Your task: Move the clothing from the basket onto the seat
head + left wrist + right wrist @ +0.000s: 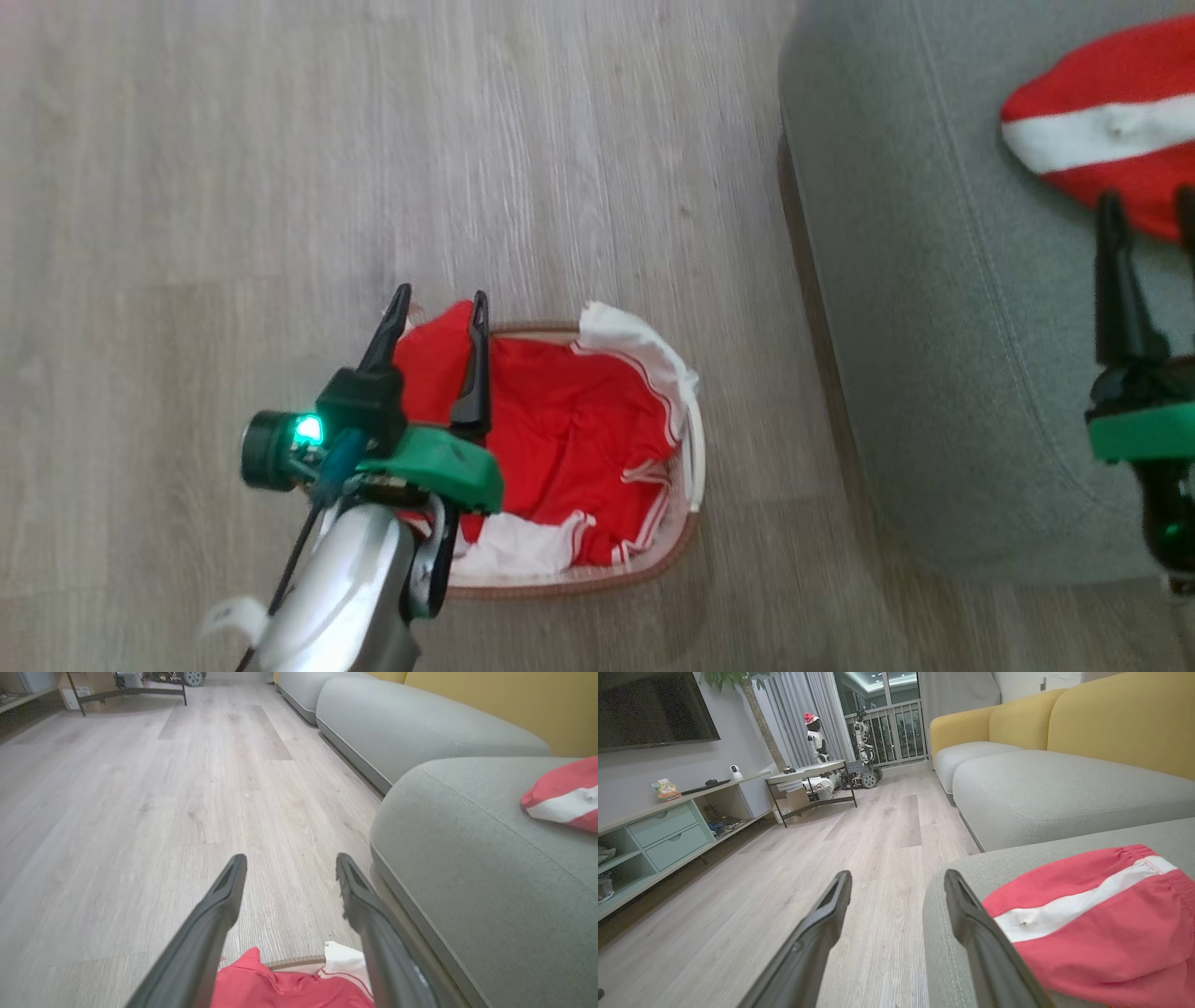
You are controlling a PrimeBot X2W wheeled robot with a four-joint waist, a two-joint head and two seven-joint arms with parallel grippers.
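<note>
- My left gripper [442,295] hangs open above the far-left corner of the basket [579,582], with nothing between its fingers.
- My right gripper [1148,198] is open too. Its fingers are spread over the seat [915,280] at the near edge of a garment [1102,103], and they hold nothing.
- The clothing [560,420] fills the basket in a crumpled red heap. A white sleeve [644,350] is draped over the far rim on the seat side, and white bands lie along the near edge.
- The garment lies on the seat, red with a broad white band. In the right wrist view it [1101,933] sits just right of my right finger, and I cannot tell whether they touch.
- The basket stands on a pale wood floor [280,140], near the seat's rounded corner.
- A green light [308,430] glows on my left wrist.
- Past the seat, the right wrist view shows a second grey cushion [1064,793] against a yellow backrest [1120,723].
- Across the room are a dark screen [654,709] on the wall and a long cabinet [668,830] with pale green drawers.
- Farther back stand a small table [808,772] and a figure in a red hat [813,732] by the curtains.
- In the left wrist view my fingers frame bare floor [140,812], with the clothing [280,989] just below them.
</note>
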